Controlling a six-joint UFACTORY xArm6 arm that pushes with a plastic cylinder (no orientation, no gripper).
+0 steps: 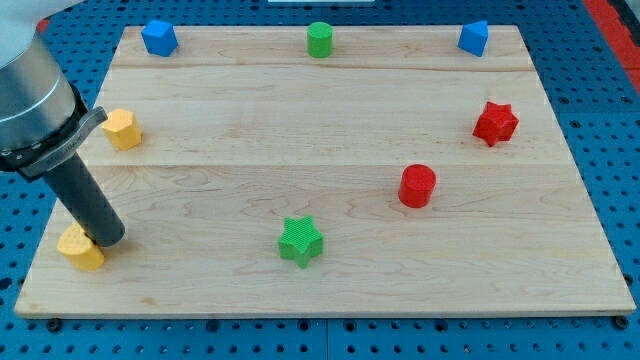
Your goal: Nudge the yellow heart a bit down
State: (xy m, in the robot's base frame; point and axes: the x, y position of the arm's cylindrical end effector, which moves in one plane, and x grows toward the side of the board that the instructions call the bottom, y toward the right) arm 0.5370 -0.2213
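Note:
The yellow heart [80, 249] lies near the board's bottom left corner, partly hidden by my rod. My tip [108, 240] rests at the heart's upper right side, touching or almost touching it. A second yellow block [121, 129], of a hexagon-like shape, sits near the left edge higher up.
A green star [300, 241] lies at bottom centre, a red cylinder [417, 186] right of centre, a red star [495, 123] at the right. Along the top edge stand a blue block [158, 38], a green cylinder [319, 39] and another blue block [474, 38]. The wooden board [330, 280] ends close below the heart.

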